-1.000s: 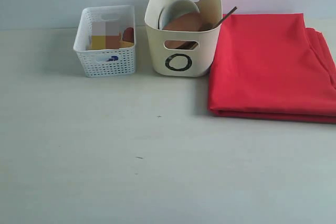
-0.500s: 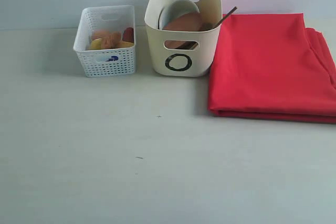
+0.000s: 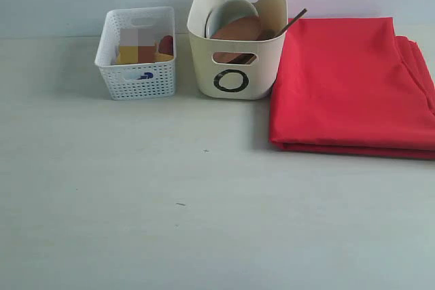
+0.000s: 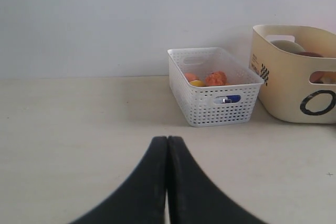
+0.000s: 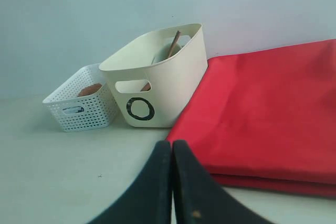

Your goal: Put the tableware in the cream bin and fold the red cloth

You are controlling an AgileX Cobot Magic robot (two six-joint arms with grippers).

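the tabletop point(image 3: 204, 236) is pale, matt and smooth, with a few small dark specks. at 2 o'clock the red cloth point(image 3: 346, 79) is plain matt fabric, smooth on top, with soft creases at its layered edge. the cream bin point(image 3: 238, 66) at 12 o'clock is smooth-walled plastic with a faint sheen and a black printed ring. inside it the plate point(image 3: 234, 30) looks like matt brown wood; the bowl point(image 3: 231, 10) is smooth and pale grey-white, its material unclear. the basket point(image 3: 136, 76) at 11 o'clock is white perforated plastic. the left pincer point(image 4: 167, 139) and right pincer point(image 5: 171, 142) are smooth matt black.
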